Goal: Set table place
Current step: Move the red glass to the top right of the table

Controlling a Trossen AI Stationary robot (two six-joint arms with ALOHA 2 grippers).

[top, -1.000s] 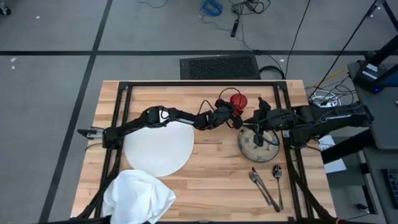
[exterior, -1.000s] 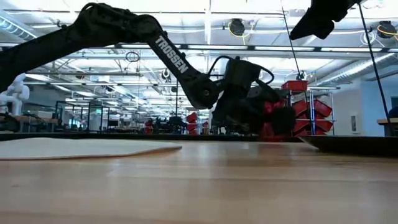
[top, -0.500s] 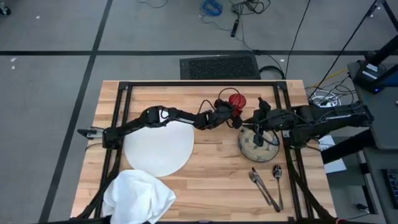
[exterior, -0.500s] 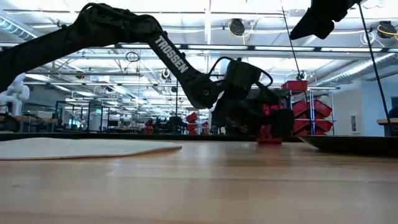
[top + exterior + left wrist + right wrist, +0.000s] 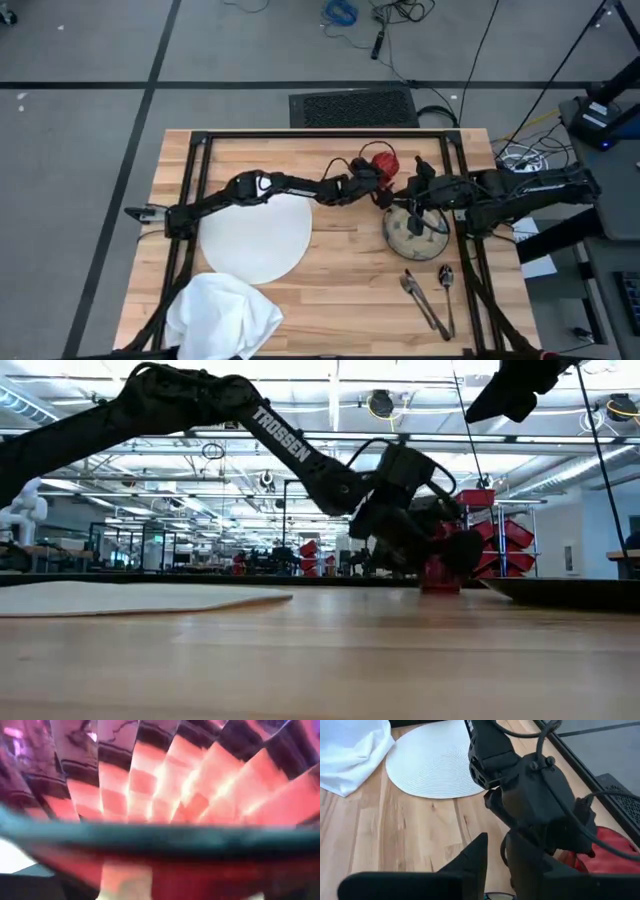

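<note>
The small red cup (image 5: 383, 156) stands at the far middle of the table (image 5: 350, 270), and my left gripper (image 5: 372, 172) is shut on it from the left. Its ribbed red wall (image 5: 160, 785) fills the left wrist view. In the low view the cup (image 5: 438, 572) is upright with its base at table level. My right gripper (image 5: 398, 197) hovers by the far rim of the grey-green bowl (image 5: 410, 235), which rests on the table. Its fingers (image 5: 475, 860) are a little apart with wood showing between them. My left gripper holds the red cup by its upper part (image 5: 432, 555), coming from the table's left and slanting down. The gripper's own body hides the exact place of contact. The cup is upright, its base (image 5: 440, 588) down at the table top.
The large white placemat (image 5: 255, 238) lies left of centre and the white napkin (image 5: 222, 315) is bunched at the near left. A knife and a fork (image 5: 422, 298) and a spoon (image 5: 446, 285) lie near the bowl's near side. Black frame rails (image 5: 320, 136) cross the table.
My left gripper has brought the red cup down from a tilted, lifted pose until it is upright with its base at the table. It has then carried the cup a little toward the table's right.
</note>
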